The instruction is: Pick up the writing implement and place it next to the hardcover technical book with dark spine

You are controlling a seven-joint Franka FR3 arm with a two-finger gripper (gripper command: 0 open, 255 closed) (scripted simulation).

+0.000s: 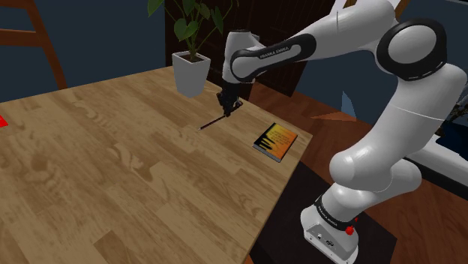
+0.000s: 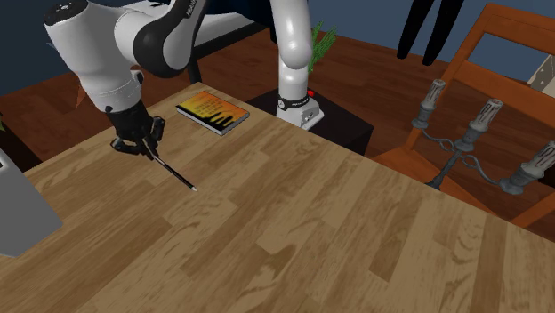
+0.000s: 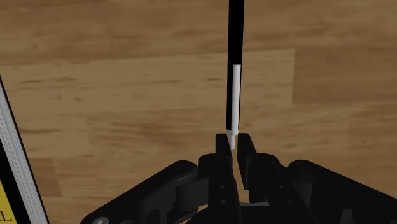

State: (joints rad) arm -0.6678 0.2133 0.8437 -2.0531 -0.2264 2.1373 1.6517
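Pen (image 3: pixel 235 70): slim, straight, black barrel with a white section tapering to a pale point. Pinched at that tapered end between the fingers of the black gripper (image 3: pixel 234 145), clenched on it. Slanting away from the gripper over the wooden table (image 1: pixel 112 172), near the orange-covered book (image 1: pixel 274 141) but apart from it.

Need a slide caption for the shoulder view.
Black gripper clasps a pen by one end over a wooden table, book lying nearby.
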